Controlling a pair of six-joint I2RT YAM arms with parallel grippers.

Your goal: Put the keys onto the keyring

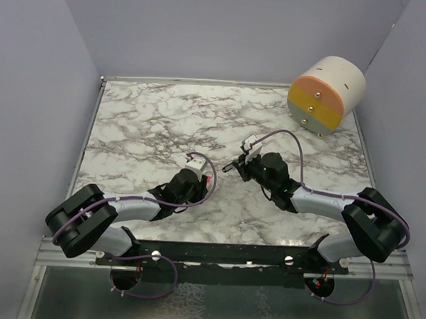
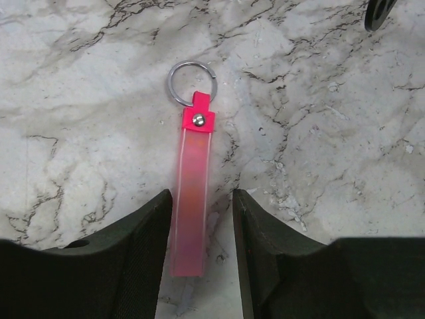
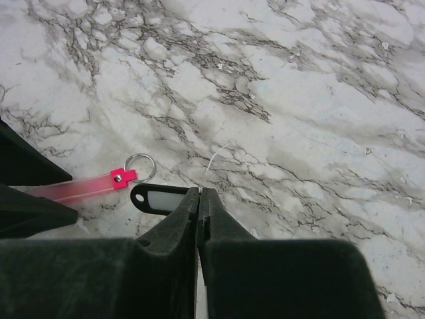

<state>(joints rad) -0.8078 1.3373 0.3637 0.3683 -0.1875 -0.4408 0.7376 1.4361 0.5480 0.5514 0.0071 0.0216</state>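
Note:
The keyring is a pink-red strip (image 2: 192, 199) with a thin metal ring (image 2: 191, 82) at its far end, lying flat on the marble. My left gripper (image 2: 202, 194) is open, with one finger on each side of the strip's near end. The strip lies close to the left finger. My right gripper (image 3: 199, 191) is shut on the key (image 3: 159, 198), a black piece with a pale window and a small hole. The key sticks out to the left, just below the keyring's ring (image 3: 140, 166). In the top view both grippers (image 1: 201, 174) (image 1: 235, 164) meet mid-table.
A cream drum (image 1: 326, 94) with an orange, pink and green face lies at the back right of the marble table (image 1: 151, 120). Grey walls stand on three sides. The key's dark end shows at the top right of the left wrist view (image 2: 377, 14).

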